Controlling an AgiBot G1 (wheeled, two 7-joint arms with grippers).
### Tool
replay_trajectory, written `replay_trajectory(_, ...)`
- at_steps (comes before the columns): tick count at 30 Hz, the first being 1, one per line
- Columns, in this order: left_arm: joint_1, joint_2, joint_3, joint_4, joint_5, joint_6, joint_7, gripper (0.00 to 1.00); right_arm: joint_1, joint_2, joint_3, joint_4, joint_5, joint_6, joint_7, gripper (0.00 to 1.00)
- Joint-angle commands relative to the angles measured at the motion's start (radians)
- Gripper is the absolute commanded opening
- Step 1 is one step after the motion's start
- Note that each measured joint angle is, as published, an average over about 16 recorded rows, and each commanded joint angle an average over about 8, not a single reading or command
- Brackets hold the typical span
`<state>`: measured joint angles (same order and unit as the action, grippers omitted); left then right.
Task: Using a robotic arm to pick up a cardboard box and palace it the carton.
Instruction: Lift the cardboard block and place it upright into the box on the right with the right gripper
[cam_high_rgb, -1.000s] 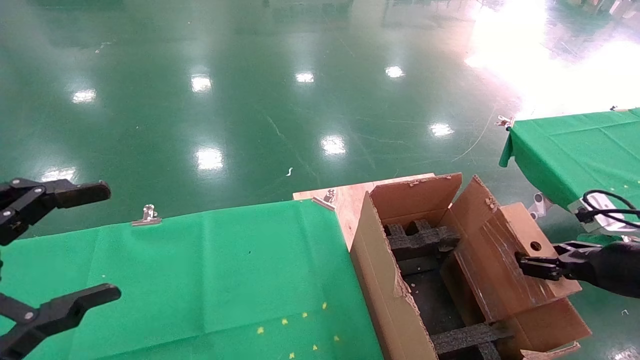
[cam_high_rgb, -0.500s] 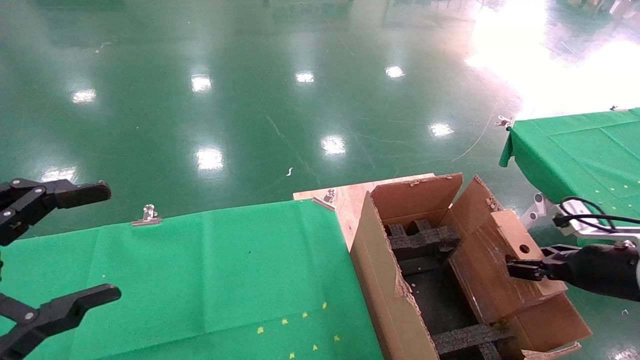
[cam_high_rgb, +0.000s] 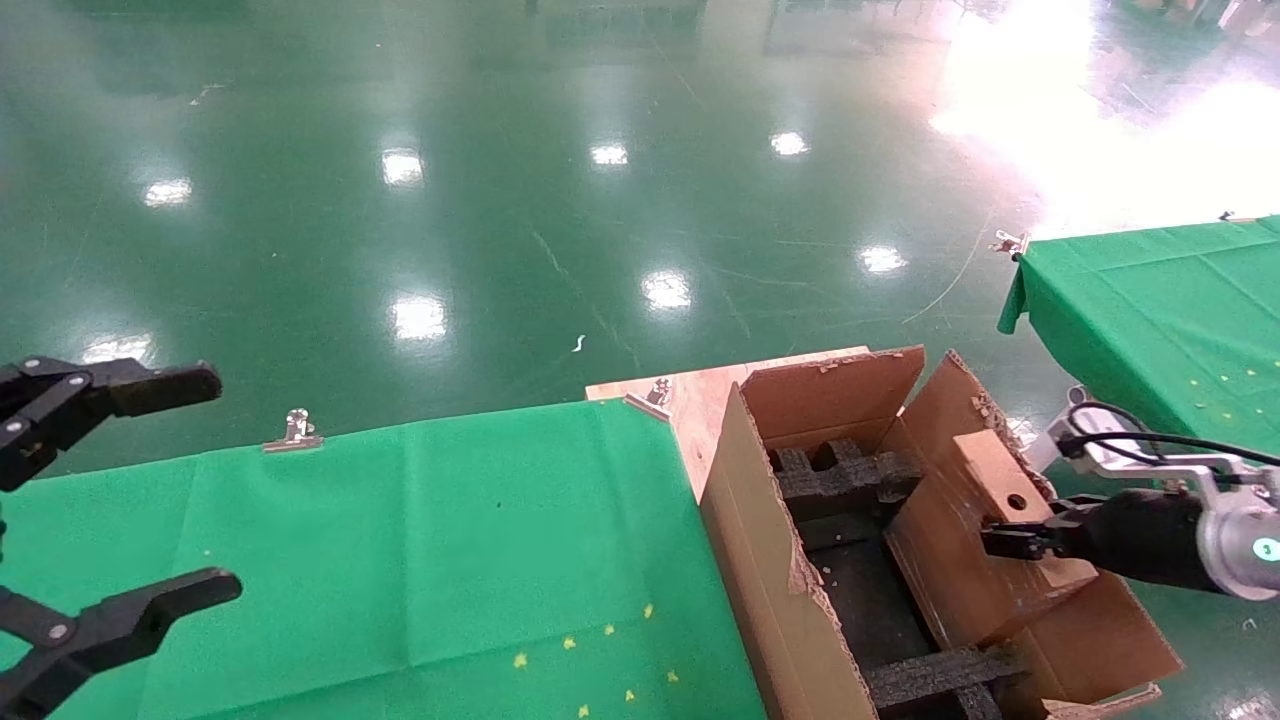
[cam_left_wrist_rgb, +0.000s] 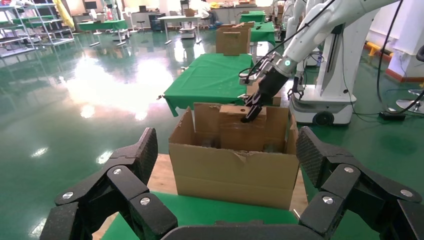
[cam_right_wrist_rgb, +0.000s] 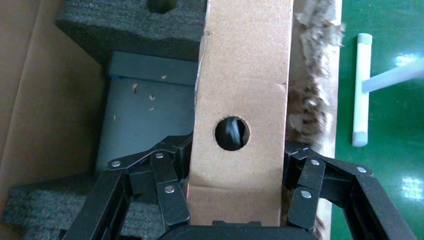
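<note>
The left gripper (cam_high_rgb: 120, 500) hangs nearest the camera at the left edge of the head view, over the green-covered table (cam_high_rgb: 400, 540), its black fingers (cam_left_wrist_rgb: 127, 175) spread wide and holding nothing. Yellow flecks (cam_high_rgb: 600, 650) dot the cloth near its front edge, and metal clips (cam_high_rgb: 293, 431) pin the cloth at the far edge.

To the right stands the carton (cam_high_rgb: 780, 560), its flaps ragged and torn, with black foam strips (cam_high_rgb: 840, 475) across the inside. The right gripper (cam_high_rgb: 1005, 540), at the end of the robotic arm (cam_high_rgb: 1235, 540), reaches in from the right with its fingers (cam_right_wrist_rgb: 167, 190) pinching the cardboard box (cam_high_rgb: 990, 530) on both sides. The box is tilted inside the right half of the carton, its upper end above the rim, the face with the round hole (cam_right_wrist_rgb: 231, 133) turned up. A small green light on the arm shows a mark too small to read.

Beyond lies the glossy green floor (cam_high_rgb: 560, 180), and at far right another green-covered table (cam_high_rgb: 1150, 300). No legible writing shows anywhere.
</note>
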<state>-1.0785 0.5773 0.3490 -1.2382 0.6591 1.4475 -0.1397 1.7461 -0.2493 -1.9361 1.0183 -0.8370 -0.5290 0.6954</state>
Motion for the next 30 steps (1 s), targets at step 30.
replay_trajectory(30, 0.0, 0.0, 0.0, 0.0, 0.0, 0.0, 0.0, 1.0, -0.21, -0.272, 0.05, -0.343, 0.138, -0.041, -0.195, 0.0)
